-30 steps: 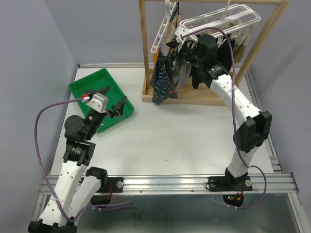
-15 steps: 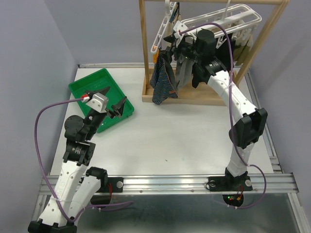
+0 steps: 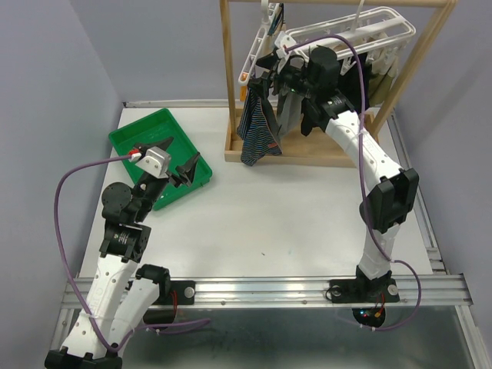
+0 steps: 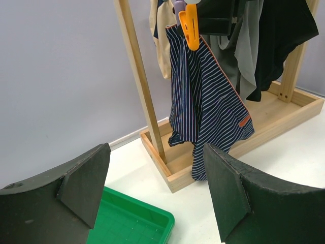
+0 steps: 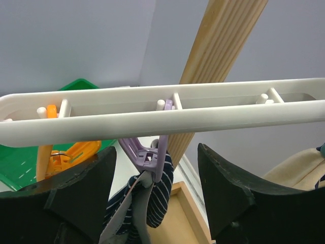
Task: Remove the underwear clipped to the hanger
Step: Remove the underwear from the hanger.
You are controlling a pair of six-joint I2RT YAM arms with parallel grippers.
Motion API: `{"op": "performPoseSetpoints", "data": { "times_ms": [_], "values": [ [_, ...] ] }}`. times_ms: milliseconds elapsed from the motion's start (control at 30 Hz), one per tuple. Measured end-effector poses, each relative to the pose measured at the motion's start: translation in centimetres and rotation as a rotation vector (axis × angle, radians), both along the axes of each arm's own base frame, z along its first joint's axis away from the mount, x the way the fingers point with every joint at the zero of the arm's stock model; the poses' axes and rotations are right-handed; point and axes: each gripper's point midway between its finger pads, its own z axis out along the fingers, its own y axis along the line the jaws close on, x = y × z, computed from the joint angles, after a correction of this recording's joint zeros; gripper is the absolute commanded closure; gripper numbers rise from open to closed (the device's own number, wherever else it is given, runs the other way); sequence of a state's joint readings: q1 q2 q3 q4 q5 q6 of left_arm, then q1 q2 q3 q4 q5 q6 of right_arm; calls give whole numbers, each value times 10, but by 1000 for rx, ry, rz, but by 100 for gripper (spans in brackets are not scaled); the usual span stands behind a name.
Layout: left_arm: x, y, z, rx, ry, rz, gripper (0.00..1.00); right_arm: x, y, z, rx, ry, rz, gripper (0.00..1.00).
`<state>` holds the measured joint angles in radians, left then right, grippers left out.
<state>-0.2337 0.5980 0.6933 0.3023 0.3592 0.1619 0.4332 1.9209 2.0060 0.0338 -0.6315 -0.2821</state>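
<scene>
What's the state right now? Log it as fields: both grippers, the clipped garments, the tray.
left gripper: open, holding nothing, over the near edge of the green tray
right gripper: open, jaws either side of the purple clip under the white hanger
striped underwear: hanging from the purple clip
grey underwear: hanging
black underwear: hanging
tan underwear: hanging behind the wooden frame

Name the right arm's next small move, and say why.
Probably ease the right gripper forward and slightly down, then close on the cloth just under the purple clip. Its jaws stand open with that clip between them, and the clip pins the striped underwear to the hanger.
</scene>
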Motion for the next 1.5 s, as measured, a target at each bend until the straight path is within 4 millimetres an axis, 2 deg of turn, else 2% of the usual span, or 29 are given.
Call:
{"op": "performPoseSetpoints", "data": {
  "times_ms": [267, 533, 567, 800, 900, 967, 1067, 1100, 1167, 1200, 1333, 1467, 1500],
  "values": [
    [0, 0, 0, 0, 0, 0, 15, -2, 2, 15, 56, -15, 13, 31],
    [0, 0, 0, 0, 0, 0, 15, -4, 3, 28, 107, -26, 22, 44],
    [0, 0, 0, 0, 0, 0, 15, -4, 4, 28, 111, -21, 25, 49],
    [0, 0, 0, -1, 0, 0, 15, -6, 7, 25, 115, -5, 45, 63],
    [0, 0, 0, -1, 0, 0, 15, -7, 8, 27, 122, -11, 48, 90],
    [0, 0, 0, -2, 1, 0, 15, -6, 8, 30, 127, -22, 44, 90],
    [0, 0, 0, -2, 1, 0, 15, -6, 7, 30, 127, -31, 43, 86],
    [0, 0, 0, -2, 1, 0, 15, -6, 7, 31, 126, -33, 43, 74],
    [0, 0, 0, -2, 1, 0, 15, -6, 8, 31, 127, -35, 44, 63],
    [0, 0, 0, -2, 0, 0, 15, -6, 8, 30, 126, -36, 44, 53],
    [0, 0, 0, -2, 0, 0, 15, -6, 10, 23, 112, -34, 51, 38],
    [0, 0, 0, -2, 0, -1, 15, -7, 10, 8, 88, -12, 52, 30],
    [0, 0, 0, -2, 0, -1, 15, -8, 9, 3, 78, -3, 51, 23]
  ]
}}
